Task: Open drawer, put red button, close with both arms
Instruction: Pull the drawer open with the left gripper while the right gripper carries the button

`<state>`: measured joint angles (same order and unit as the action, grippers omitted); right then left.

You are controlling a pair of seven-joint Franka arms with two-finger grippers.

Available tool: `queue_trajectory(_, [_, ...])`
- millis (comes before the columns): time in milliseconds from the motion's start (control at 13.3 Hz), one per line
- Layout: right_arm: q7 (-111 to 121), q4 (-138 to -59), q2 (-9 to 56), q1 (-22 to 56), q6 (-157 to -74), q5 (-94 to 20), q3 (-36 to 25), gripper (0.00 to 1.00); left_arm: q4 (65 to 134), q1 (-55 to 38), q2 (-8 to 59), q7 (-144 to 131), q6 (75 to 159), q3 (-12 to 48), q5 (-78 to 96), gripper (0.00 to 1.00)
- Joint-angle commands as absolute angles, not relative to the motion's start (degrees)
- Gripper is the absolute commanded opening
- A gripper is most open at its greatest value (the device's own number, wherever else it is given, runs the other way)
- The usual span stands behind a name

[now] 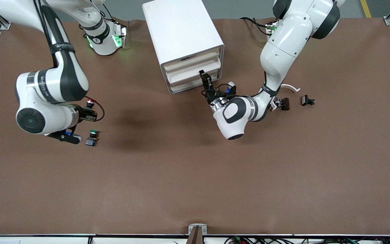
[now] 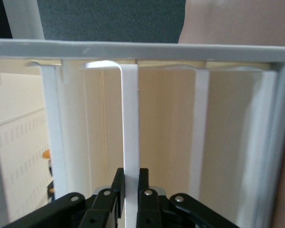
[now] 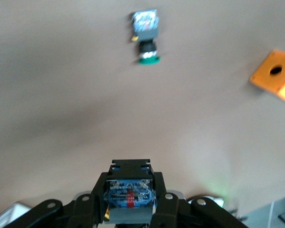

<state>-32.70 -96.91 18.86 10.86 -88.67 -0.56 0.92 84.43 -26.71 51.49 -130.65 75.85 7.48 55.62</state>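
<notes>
The white four-drawer cabinet (image 1: pixel 181 27) stands at the middle of the robots' side of the table. My left gripper (image 1: pixel 202 75) is at its front, shut on the thin white lip (image 2: pixel 129 118) of the drawer (image 1: pixel 188 71), second from the top. That drawer sits a little out past the other fronts. In the left wrist view the gripper (image 2: pixel 129 178) has one finger on each side of the lip. My right gripper (image 1: pixel 89 110) is toward the right arm's end, above the table, shut on the red button (image 1: pixel 90 101). The right wrist view shows the gripper (image 3: pixel 129 190) clamping the button's grey-blue block (image 3: pixel 129 194).
A green-capped button (image 1: pixel 92 134) lies on the table beside my right gripper; it also shows in the right wrist view (image 3: pixel 145 38). An orange box (image 3: pixel 275 73) lies near it. Toward the left arm's end lie two small dark parts (image 1: pixel 284 103) (image 1: pixel 307 100) and a white curved piece (image 1: pixel 291 87).
</notes>
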Motion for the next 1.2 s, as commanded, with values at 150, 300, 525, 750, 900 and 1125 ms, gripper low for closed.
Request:
queue_trajectory(150, [-59.00, -92.03, 18.54, 24.22, -85.08, -7.28, 0.44, 0.21, 80.52, -22.59, 52.12, -129.11, 79.62, 6.15, 56.69, 0.00])
queue_trajectory(300, [-71.65, -88.79, 19.07, 30.38, -85.78, -11.41, 0.44, 0.21, 78.67, -22.06, 52.12, -129.11, 80.94, 6.15, 56.69, 0.00])
queue_trajectory(525, [-86.35, -83.42, 23.19, 36.55, -88.40, -14.76, 0.44, 0.21, 76.56, -19.79, 51.86, -129.02, 80.95, 5.71, 56.69, 0.14])
queue_trajectory(750, [-97.86, -83.41, 25.83, 40.16, -97.27, -15.21, 0.35, 0.22, 75.68, -19.07, 51.33, -127.62, 80.95, 4.92, 56.34, 0.77])
queue_trajectory(900, [-103.08, -83.32, 27.59, 41.13, -101.23, -15.21, 0.44, 0.22, 73.23, -18.20, 51.24, -127.53, 80.77, 4.66, 55.90, 1.00])
queue_trajectory(1125, [-105.55, -82.97, 30.23, 42.62, -104.14, -15.21, 0.44, 0.22, 69.53, -17.84, 49.58, -126.22, 80.42, 1.07, 53.27, 1.00])
